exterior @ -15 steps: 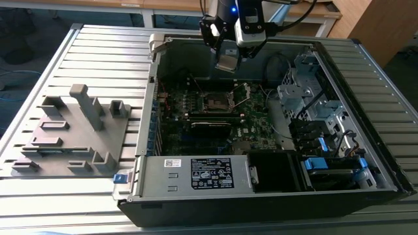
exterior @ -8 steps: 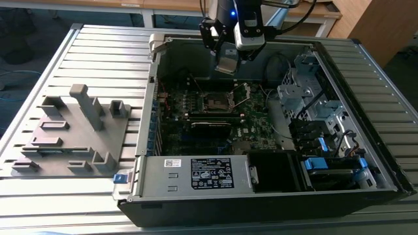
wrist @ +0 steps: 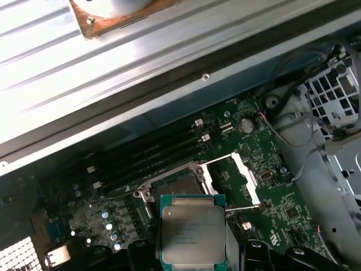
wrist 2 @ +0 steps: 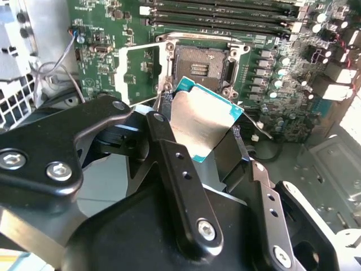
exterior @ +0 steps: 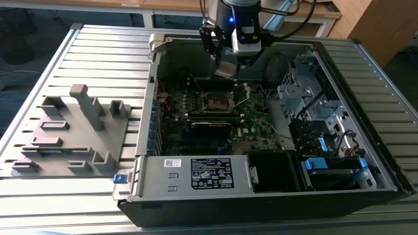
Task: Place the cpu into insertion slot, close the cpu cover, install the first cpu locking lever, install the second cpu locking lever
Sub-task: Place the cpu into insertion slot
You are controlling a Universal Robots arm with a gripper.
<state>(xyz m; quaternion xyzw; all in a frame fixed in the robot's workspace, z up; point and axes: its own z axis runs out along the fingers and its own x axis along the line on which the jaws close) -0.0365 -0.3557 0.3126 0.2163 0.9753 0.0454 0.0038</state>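
My gripper (exterior: 226, 69) hangs inside the open computer case, above the motherboard (exterior: 258, 120). It is shut on the cpu (wrist 2: 206, 121), a flat square chip with a silver top and a teal edge, held by two opposite sides between the black fingers (wrist 2: 169, 152). In the first wrist view the cpu (wrist: 193, 228) hovers just short of the insertion slot (wrist: 177, 185). The insertion slot (wrist 2: 201, 68) lies open with its dark centre bare. The cpu cover (wrist 2: 141, 73) is swung open beside the slot; it shows as a silver frame (wrist: 237, 178) in the first wrist view.
The black memory slots (wrist: 146, 152) run along one side of the socket. A grey drive cage (exterior: 307, 95) and cables fill the case at the exterior view's right. The power supply (exterior: 196, 174) sits at the front. A grey fixture (exterior: 72, 132) stands on the slatted table.
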